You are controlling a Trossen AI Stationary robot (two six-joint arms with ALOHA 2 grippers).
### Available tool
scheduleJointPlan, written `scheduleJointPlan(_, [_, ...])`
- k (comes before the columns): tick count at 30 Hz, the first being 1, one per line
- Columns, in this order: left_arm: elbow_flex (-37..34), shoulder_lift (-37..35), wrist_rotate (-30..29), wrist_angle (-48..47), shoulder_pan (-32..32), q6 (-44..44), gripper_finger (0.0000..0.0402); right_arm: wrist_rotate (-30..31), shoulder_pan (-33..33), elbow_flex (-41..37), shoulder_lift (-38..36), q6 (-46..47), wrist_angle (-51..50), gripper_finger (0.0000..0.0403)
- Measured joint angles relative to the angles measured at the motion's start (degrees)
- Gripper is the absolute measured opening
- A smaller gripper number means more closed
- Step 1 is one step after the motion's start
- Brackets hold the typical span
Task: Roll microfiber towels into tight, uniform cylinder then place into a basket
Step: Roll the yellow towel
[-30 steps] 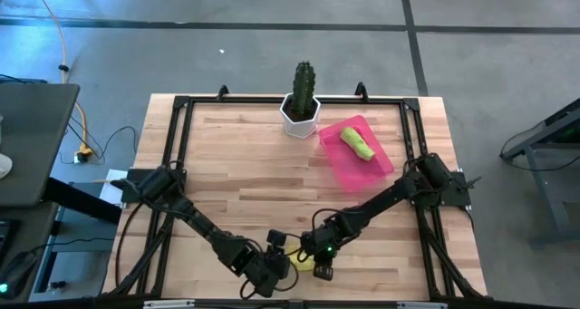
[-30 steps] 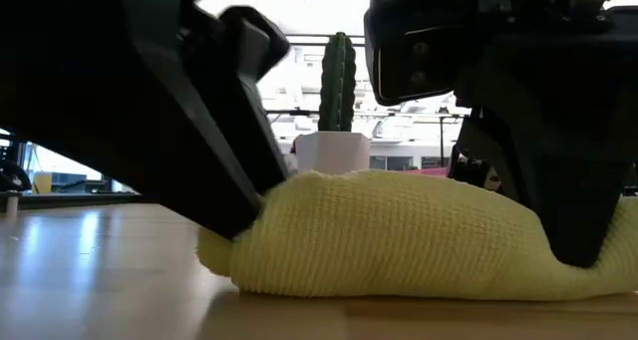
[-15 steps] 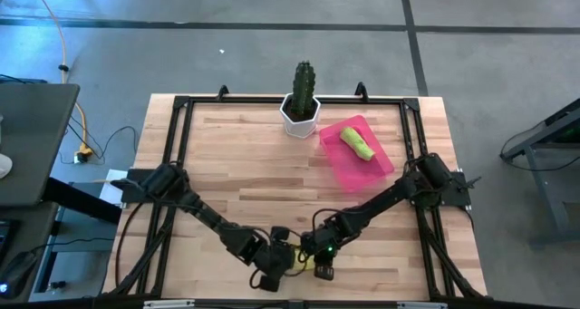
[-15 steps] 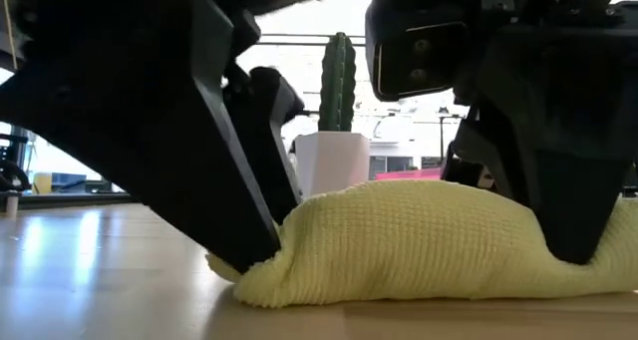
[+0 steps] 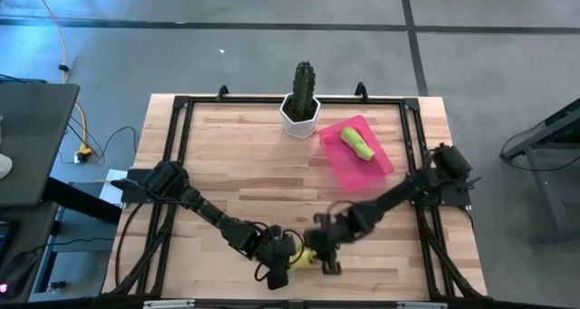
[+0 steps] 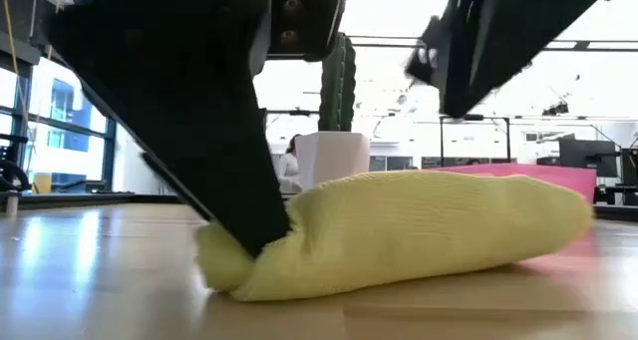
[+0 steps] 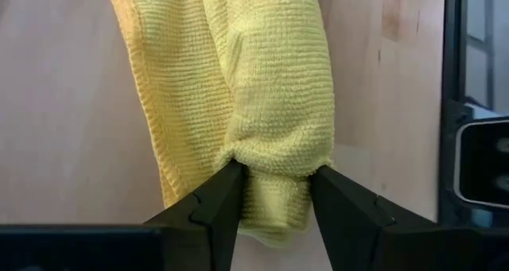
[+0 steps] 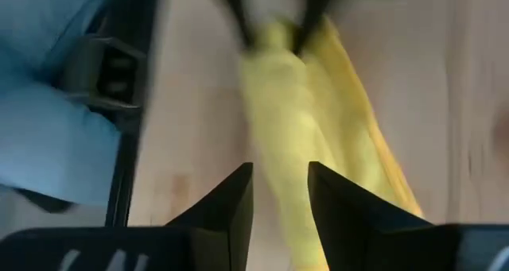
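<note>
Pinching one end of the yellow towel [image 7: 270, 104] (rolled up on the surface [image 5: 245, 164]), the left gripper [image 7: 274, 193] is holding tight; the right gripper [image 8: 280, 193] is hanging just above it, jaws apart, holding nothing.

Right tool above a rolled yellow towel on the wooden desk

The right tool [image 8: 280, 195] shows as two dark fingers [image 8: 227, 199] standing apart, with the yellow towel [image 8: 298, 136] running lengthwise through the gap between them; whether the fingers touch the cloth cannot be told. The towel is a long, loosely rolled bundle with a looser fold lying along one side, resting on the pale wooden desk [image 8: 445, 88]. At its far end the other arm's tool [image 8: 274, 21] pinches the cloth between two dark fingertips. Beside the desk runs a black frame rail [image 8: 127, 104], and beyond it the view is a blurred light blue.
</note>
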Motion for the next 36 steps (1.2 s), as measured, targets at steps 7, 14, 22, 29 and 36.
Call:
scheduleJointPlan(7, [0.0,0.1,1.1,-1.2,-0.1,-4.9,0.014,28.9,10.6,0.0,1.9,-21.4,3.4,0.0114])
scheduleJointPlan(14, [-0.1,0.1,1.7,-1.1,0.0,-5.2,0.014,36.6,12.2,0.0,7.3,-18.5,6.3,0.0118])
scheduleJointPlan(22, [-0.1,0.1,3.2,-1.1,1.0,-5.1,0.014,31.0,12.4,0.0,7.5,-17.6,9.1,0.0172])
scheduleJointPlan(29, [-0.1,0.1,3.6,-1.0,1.3,-5.2,0.014,27.5,11.6,0.1,9.1,-18.6,10.5,0.0179])
scheduleJointPlan(36, [-0.2,0.1,4.6,-0.8,1.4,-5.0,0.014,25.7,9.0,0.1,9.6,-22.5,11.4,0.0177])
